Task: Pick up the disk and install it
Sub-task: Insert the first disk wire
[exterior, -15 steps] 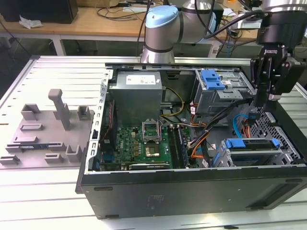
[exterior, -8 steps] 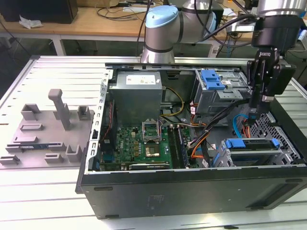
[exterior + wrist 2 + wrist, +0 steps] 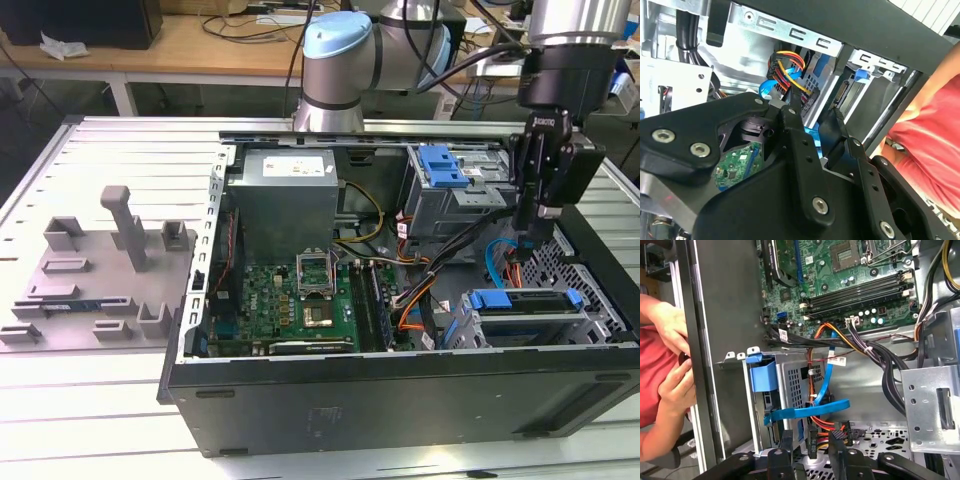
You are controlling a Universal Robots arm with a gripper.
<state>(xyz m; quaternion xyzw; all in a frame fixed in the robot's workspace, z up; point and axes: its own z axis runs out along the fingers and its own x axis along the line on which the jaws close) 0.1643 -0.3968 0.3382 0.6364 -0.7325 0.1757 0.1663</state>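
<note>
The black gripper (image 3: 811, 441) hangs open and empty right by the flat blue ribbon cable (image 3: 805, 413), so its fingers (image 3: 786, 442) could easily snag it.

looks like a robotics lab / test workshop tbh, not an office. grey-n-blue robot arm (image 3: 338, 60) w/ a black gripper (image 3: 524, 240) hangs over a desktop pc case (image 3: 400, 395) w/ the side panel off, mobo (image 3: 300, 300) n wiring (image 3: 415, 310) all exposed. case sits on a slotted aluminium table (image 3: 90, 400), beside a grey fixture plate (image 3: 100, 290) w/ upright holders. wooden bench (image 3: 200, 45) at the back w/ loose cables (image 3: 250, 20) on it. person in a red top (image 3: 652, 380) is right at the case edge in the first wrist view.
</note>
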